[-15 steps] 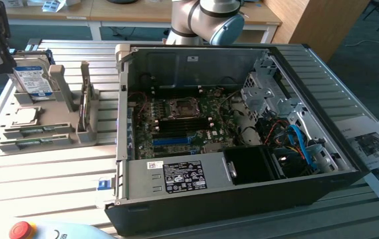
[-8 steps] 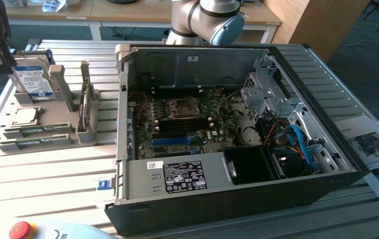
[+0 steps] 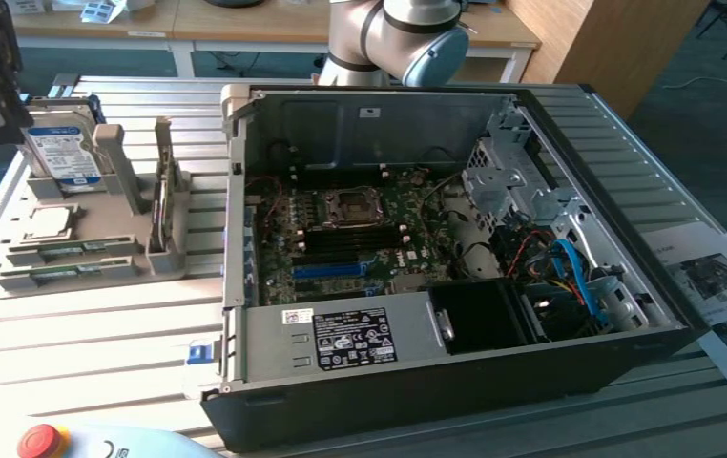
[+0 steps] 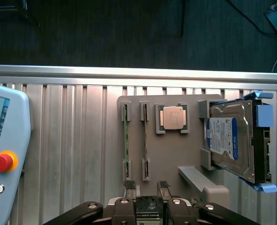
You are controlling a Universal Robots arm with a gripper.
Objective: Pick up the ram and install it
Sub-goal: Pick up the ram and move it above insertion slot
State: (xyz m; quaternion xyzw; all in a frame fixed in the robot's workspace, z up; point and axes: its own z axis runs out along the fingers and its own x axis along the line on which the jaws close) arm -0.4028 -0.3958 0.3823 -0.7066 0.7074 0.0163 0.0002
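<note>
The gripper (image 4: 146,185) is held over the grey holder (image 4: 176,150) on the slatted table (image 4: 73,140), fingers spread, nothing gripped. Just beyond, the ram (image 4: 145,140) is stood on edge beside a like stick (image 4: 126,140), along the holder's side opposite the hard drive (image 4: 230,140). The approach to the pick is judged in hand; alignment across the thin board is called for.

Gripper (image 4: 147,186) held pointing down at the exterior view's left, fingers (image 4: 130,185) spread apart, grey-and-blue arm joint (image 3: 405,38) seen at the far edge
</note>
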